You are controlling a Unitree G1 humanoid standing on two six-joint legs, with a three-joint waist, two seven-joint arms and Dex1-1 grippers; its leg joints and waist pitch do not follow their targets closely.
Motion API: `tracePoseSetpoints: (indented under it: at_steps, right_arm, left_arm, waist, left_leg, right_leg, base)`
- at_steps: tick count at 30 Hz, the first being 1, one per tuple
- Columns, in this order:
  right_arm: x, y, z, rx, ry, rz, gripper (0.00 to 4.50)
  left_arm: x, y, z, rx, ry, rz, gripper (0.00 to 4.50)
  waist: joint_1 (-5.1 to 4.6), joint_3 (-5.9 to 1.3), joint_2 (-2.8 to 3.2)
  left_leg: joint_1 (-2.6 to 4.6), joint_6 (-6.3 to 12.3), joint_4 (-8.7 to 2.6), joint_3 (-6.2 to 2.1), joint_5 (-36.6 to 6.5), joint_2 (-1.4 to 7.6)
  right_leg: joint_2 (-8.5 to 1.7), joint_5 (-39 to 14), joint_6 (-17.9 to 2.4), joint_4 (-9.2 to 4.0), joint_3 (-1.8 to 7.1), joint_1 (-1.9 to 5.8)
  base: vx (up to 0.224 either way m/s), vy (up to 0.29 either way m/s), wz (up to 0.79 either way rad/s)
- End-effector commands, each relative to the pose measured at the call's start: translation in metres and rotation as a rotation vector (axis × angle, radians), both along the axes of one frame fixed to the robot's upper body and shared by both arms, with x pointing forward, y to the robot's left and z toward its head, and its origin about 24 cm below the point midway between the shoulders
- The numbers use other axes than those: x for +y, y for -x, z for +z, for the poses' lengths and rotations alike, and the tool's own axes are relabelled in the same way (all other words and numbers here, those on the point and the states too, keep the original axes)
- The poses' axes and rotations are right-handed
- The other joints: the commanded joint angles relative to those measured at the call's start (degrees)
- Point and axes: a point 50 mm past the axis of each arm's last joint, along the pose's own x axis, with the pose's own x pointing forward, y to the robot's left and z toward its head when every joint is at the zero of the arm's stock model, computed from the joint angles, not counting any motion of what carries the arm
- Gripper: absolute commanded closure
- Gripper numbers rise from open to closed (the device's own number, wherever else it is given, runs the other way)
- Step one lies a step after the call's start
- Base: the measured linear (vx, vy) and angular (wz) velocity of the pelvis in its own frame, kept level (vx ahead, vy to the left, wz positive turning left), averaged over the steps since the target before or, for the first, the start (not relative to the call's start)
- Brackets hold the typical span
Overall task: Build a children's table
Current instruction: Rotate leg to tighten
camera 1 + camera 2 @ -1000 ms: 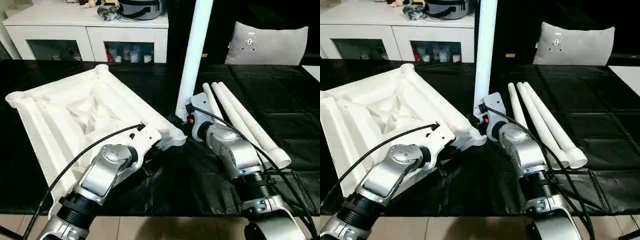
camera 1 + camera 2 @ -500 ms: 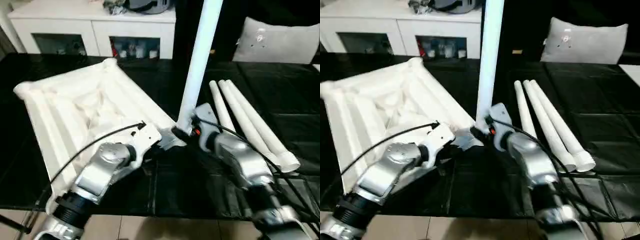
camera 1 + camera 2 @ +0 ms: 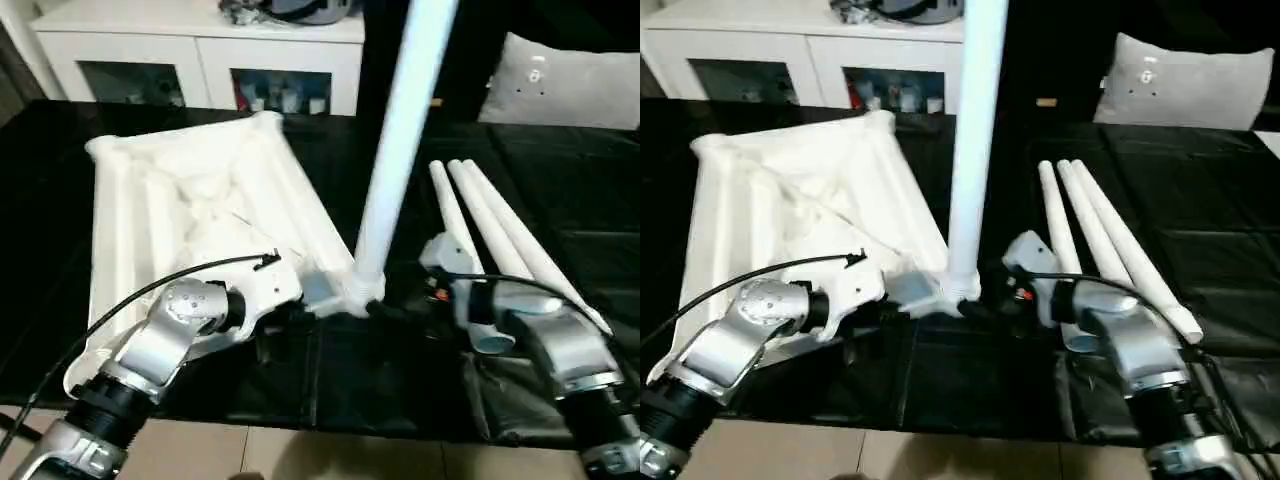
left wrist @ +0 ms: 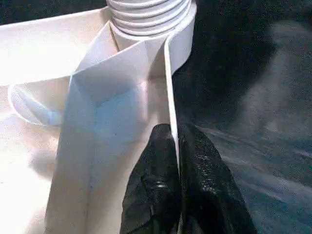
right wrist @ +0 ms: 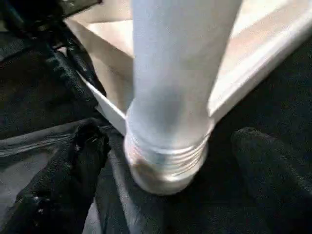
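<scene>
The children's table top [image 3: 190,200] lies upside down on the black surface, ribbed underside up. One white leg [image 3: 400,130] stands upright in the near corner socket [image 3: 360,292]. My left gripper [image 4: 176,134] is shut on the thin rim wall of the top, right beside that socket. On the other side my right gripper [image 5: 168,134] is open, and its black fingers [image 5: 73,165] stand apart on either side of the leg's ridged base without pressing on it. Three more legs [image 3: 490,235] lie side by side to the right.
A white cabinet [image 3: 200,40] with shelves stands behind the black surface, and a grey cushion [image 3: 575,85] sits at the back right. The surface's front edge [image 3: 300,425] runs just below my forearms, with floor beyond it. Cables loop over both arms.
My right gripper has opened off the base of the upright leg and drawn back a little to the right. The leg stays standing in its socket. The camera has shifted.
</scene>
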Motion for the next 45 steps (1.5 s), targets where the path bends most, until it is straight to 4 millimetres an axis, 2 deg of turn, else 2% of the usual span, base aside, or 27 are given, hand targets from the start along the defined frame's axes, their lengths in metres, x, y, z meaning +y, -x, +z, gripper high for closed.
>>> tracePoseSetpoints:
  at_steps: [1, 8, 9, 12, 14, 17, 23, 28, 30, 32, 33, 35, 36, 37, 38, 39, 40, 41, 42, 43, 44, 45]
  right_arm:
    - [0.003, -0.002, 0.003, -0.014, -0.004, 0.054, 0.05]
    - [0.014, -0.007, -0.003, 0.013, 0.002, 0.132, 0.22]
    - [0.014, -0.007, -0.003, 0.014, 0.002, 0.134, 0.55]
    - [0.017, -0.006, -0.007, 0.054, -0.012, 0.161, 0.72]
    - [0.017, -0.006, -0.008, 0.057, -0.012, 0.164, 0.98]
    - [0.017, -0.005, -0.011, 0.084, -0.018, 0.171, 1.08]
    - [0.017, -0.001, -0.016, 0.135, -0.044, 0.166, 1.72]
    - [0.022, 0.006, -0.021, 0.186, -0.095, 0.148, 1.84]
    - [0.03, 0.007, -0.026, 0.213, -0.129, 0.081, 1.86]
    - [0.034, 0.005, -0.029, 0.215, -0.13, 0.024, 1.86]
    - [0.038, 0.002, -0.031, 0.215, -0.136, -0.034, 1.86]
    - [0.041, 0.0, -0.032, 0.215, -0.14, -0.07, 1.87]
    - [0.042, -0.001, -0.033, 0.215, -0.141, -0.079, 1.87]
    - [0.054, -0.012, -0.04, 0.226, -0.164, -0.267, 1.87]
    - [0.054, -0.012, -0.04, 0.226, -0.164, -0.267, 1.87]
    - [0.06, -0.019, -0.046, 0.224, -0.158, -0.394, 1.87]
    - [0.064, -0.023, -0.05, 0.224, -0.15, -0.477, 1.87]
    - [0.064, -0.023, -0.05, 0.224, -0.15, -0.477, 1.87]
    - [0.066, -0.025, -0.052, 0.224, -0.154, -0.519, 1.87]
    - [0.068, -0.025, -0.053, 0.223, -0.159, -0.534, 1.87]
    - [0.068, -0.025, -0.053, 0.223, -0.159, -0.534, 1.87]
    - [0.07, -0.025, -0.053, 0.225, -0.179, -0.541, 1.32]
  left_arm:
    - [-0.008, 0.005, -0.002, 0.023, -0.024, -0.118, 4.5]
    - [-0.003, 0.006, -0.003, 0.052, -0.044, -0.178, 4.5]
    - [-0.003, 0.006, -0.002, 0.053, -0.043, -0.178, 4.5]
    - [-0.003, 0.006, -0.003, 0.061, -0.035, -0.175, 4.5]
    - [-0.003, 0.006, -0.004, 0.062, -0.034, -0.176, 4.5]
    - [-0.001, 0.006, -0.004, 0.074, -0.031, -0.173, 4.5]
    - [0.0, 0.009, -0.006, 0.101, -0.022, -0.164, 4.5]
    - [-0.002, 0.011, -0.006, 0.124, 0.027, -0.122, 4.5]
    - [-0.006, 0.009, -0.004, 0.134, 0.079, -0.056, 4.5]
    - [-0.008, 0.008, -0.004, 0.135, 0.094, -0.023, 4.5]
    - [-0.01, 0.007, -0.004, 0.135, 0.101, 0.016, 4.5]
    - [-0.011, 0.006, -0.004, 0.134, 0.104, 0.042, 4.5]
    - [-0.012, 0.005, -0.004, 0.132, 0.105, 0.049, 4.5]
    - [-0.025, -0.006, -0.003, 0.088, 0.127, 0.212, 4.5]
    - [-0.025, -0.006, -0.003, 0.088, 0.127, 0.212, 4.5]
    - [-0.037, -0.014, -0.003, 0.066, 0.147, 0.32, 4.5]
    - [-0.045, -0.018, -0.002, 0.056, 0.156, 0.39, 4.5]
    - [-0.045, -0.018, -0.002, 0.056, 0.156, 0.39, 4.5]
    - [-0.055, -0.021, 0.0, 0.05, 0.182, 0.436, 4.5]
    - [-0.061, -0.022, 0.001, 0.05, 0.199, 0.456, 4.5]
    - [-0.061, -0.022, 0.001, 0.05, 0.199, 0.456, 4.5]
    - [-0.07, -0.022, 0.002, 0.034, 0.202, 0.445, 4.5]
  waist:
    - [0.03, -3.32, 0.1]
    - [0.18, -3.18, -0.03]
    - [0.17, -3.21, 0.02]
    - [0.21, -3.3, -0.1]
    - [0.26, -3.33, -0.08]
    - [0.38, -3.45, -0.12]
    - [0.37, -3.42, 0.13]
    - [0.37, -3.49, 0.11]
    - [0.4, -3.49, 0.29]
    - [0.27, -3.29, 0.27]
    - [-0.33, -2.87, 0.36]
    - [-0.69, -2.64, 0.25]
    - [-0.81, -2.58, 0.26]
    - [-1.21, -2.44, 0.53]
    - [-1.57, -2.26, 0.5]
    - [-1.9, -2.39, 0.3]
    - [-2.05, -2.32, 0.36]
    - [-2.18, -2.32, 0.34]
    - [-2.03, -2.46, 0.22]
    - [-1.86, -2.55, 0.22]
    - [-1.76, -2.73, 0.17]
    - [-1.54, -2.86, 0.07]
  left_leg:
    - [0.16, 4.24, -3.25, -0.41, -6.8, 3.2]
    - [0.24, 2.85, -3.3, -0.45, -8.9, 3.28]
    - [0.2, 2.76, -3.31, -0.48, -8.8, 3.31]
    - [0.12, 2.83, -3.26, -0.52, -8.0, 3.31]
    - [0.12, 2.99, -3.19, -0.48, -7.7, 3.28]
    - [0.01, 3.37, -3.04, -0.42, -6.8, 3.19]
    - [0.11, 3.3, -3.08, -0.45, -6.9, 3.25]
    - [0.04, 3.19, -3.05, -0.45, -6.4, 3.26]
    - [0.01, 3.02, -3.08, -0.53, -6.5, 3.31]
    - [0.01, 2.63, -3.27, -0.56, -7.5, 3.2]
    - [0.16, 1.29, -3.72, -0.62, -11.2, 3.16]
    - [0.25, 0.36, -3.92, -0.8, -13.4, 2.98]
    - [0.31, 0.18, -3.98, -0.83, -14.0, 2.99]
    - [0.64, -0.59, -4.1, -0.85, -15.2, 3.12]
    - [0.72, -0.98, -4.12, -0.82, -16.2, 3.07]
    - [0.85, -1.54, -4.04, -0.96, -16.5, 2.85]
    - [0.8, -1.76, -4.12, -1.15, -16.4, 2.81]
    - [0.75, -1.59, -4.13, -1.11, -16.4, 2.7]
    - [0.81, -1.33, -4.04, -1.1, -16.1, 2.61]
    - [0.98, -0.68, -3.93, -0.97, -15.5, 2.69]
    - [0.86, -0.26, -3.87, -0.88, -14.6, 2.65]
    - [0.49, 0.86, -3.88, -0.73, -12.6, 2.64]
  right_leg:
    - [-5.0, -3.0, -13.9, -3.25, 2.86, 3.51]
    - [-5.18, -8.8, -13.2, -3.44, 2.95, 3.3]
    - [-5.18, -8.8, -13.3, -3.39, 2.95, 3.32]
    - [-5.06, -7.5, -13.1, -3.18, 2.88, 3.39]
    - [-5.09, -7.0, -13.1, -3.16, 2.88, 3.37]
    - [-5.1, -6.1, -13.4, -3.04, 2.84, 3.47]
    - [-4.97, -6.3, -13.4, -3.06, 2.76, 3.42]
    - [-4.99, -5.2, -13.5, -2.91, 2.78, 3.56]
    - [-5.05, -5.1, -13.7, -2.92, 2.73, 3.42]
    - [-4.98, -7.0, -13.4, -3.18, 2.67, 3.43]
    - [-5.07, -13.8, -12.1, -3.85, 2.68, 3.27]
    - [-5.35, -20.5, -10.1, -4.55, 2.72, 3.33]
    - [-5.31, -21.9, -9.5, -4.75, 2.76, 3.24]
    - [-5.24, -23.7, -9.0, -4.9, 2.87, 2.78]
    - [-5.19, -24.8, -9.0, -5.07, 2.83, 2.61]
    - [-5.35, -27.1, -8.2, -5.23, 2.62, 2.81]
    - [-5.44, -28.4, -7.5, -5.42, 2.51, 2.83]
    - [-5.33, -28.9, -7.1, -5.59, 2.49, 2.81]
    - [-5.37, -28.9, -6.7, -5.69, 2.45, 2.87]
    - [-5.34, -27.2, -6.9, -5.76, 2.63, 2.68]
    - [-5.28, -25.5, -7.1, -5.59, 2.73, 2.81]
    - [-5.11, -22.0, -7.5, -5.29, 2.83, 2.97]
  base:
    - [0.0, 0.0, 0.0]
    - [0.0, 0.0, 0.0]
    - [0.0, 0.0, 0.0]
    - [0.0, 0.0, 0.0]
    - [0.0, 0.0, 0.0]
    - [0.0, 0.0, 0.0]
    - [0.0, 0.0, 0.0]
    - [0.0, 0.0, 0.0]
    - [0.0, 0.0, 0.0]
    - [0.0, 0.0, 0.0]
    - [0.0, 0.0, 0.0]
    - [0.0, 0.0, 0.0]
    - [0.0, 0.0, 0.0]
    - [0.0, 0.0, 0.0]
    - [0.0, 0.0, 0.0]
    - [0.0, 0.0, 0.0]
    - [0.0, 0.0, 0.0]
    - [0.0, 0.0, 0.0]
    - [0.0, 0.0, 0.0]
    - [0.0, 0.0, 0.0]
    - [0.0, 0.0, 0.0]
    - [0.0, 0.0, 0.0]
